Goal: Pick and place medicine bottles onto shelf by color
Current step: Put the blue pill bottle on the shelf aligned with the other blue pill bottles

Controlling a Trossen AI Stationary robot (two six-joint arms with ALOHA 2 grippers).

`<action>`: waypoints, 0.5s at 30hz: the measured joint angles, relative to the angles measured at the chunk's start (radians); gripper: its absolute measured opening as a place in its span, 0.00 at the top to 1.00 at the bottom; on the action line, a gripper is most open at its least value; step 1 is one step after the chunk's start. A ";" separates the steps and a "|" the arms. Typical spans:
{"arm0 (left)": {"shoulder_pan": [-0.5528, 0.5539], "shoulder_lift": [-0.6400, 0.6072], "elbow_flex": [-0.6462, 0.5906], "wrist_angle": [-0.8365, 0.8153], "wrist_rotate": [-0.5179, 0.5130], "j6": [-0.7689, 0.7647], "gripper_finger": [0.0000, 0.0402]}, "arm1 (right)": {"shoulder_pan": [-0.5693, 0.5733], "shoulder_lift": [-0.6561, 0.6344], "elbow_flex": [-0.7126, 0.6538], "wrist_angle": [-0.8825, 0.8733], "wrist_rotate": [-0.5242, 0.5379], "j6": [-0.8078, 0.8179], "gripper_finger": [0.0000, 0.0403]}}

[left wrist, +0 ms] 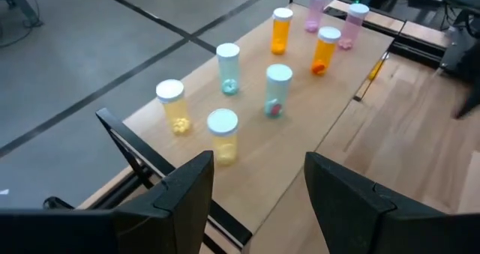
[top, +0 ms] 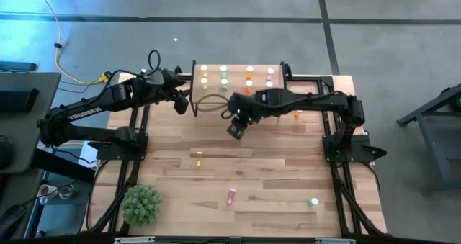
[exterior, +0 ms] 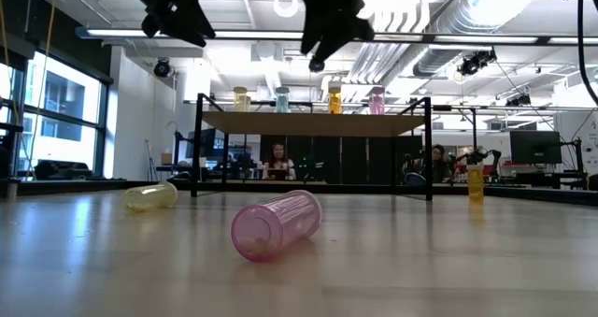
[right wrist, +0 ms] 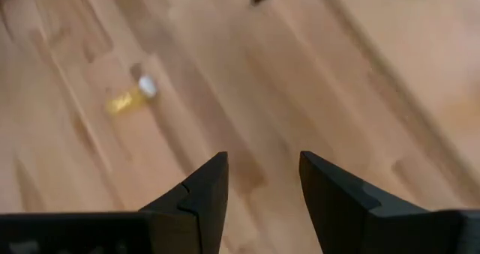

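On the shelf (top: 238, 82), eight bottles are standing sorted by colour: yellow, green, orange, pink pairs. Loose ones are on the tabletop (top: 173, 179) w/ a yellow bottle (top: 199, 156), pink bottle (top: 232, 196), green one (top: 314, 201) & an orange one (top: 298, 114) waiting. Right gripper (top: 235, 131) is hovering above the tabletop, fingers spread, empty; left gripper (top: 182, 104) is waiting by the shelf's end, fingers spread.

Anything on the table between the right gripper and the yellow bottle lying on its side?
Nothing: in the right wrist view only bare wood separates the open right gripper from the yellow bottle.
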 joint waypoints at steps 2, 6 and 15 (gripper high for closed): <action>0.000 0.000 0.000 -0.004 0.002 0.002 0.51 | 0.032 0.000 0.000 -0.035 0.009 0.048 0.61; 0.000 0.000 0.000 -0.015 0.028 0.002 0.51 | 0.103 0.000 0.000 -0.122 0.079 0.147 0.61; 0.000 0.000 0.000 -0.015 0.042 0.011 0.51 | 0.241 0.000 -0.001 -0.358 0.170 0.417 0.61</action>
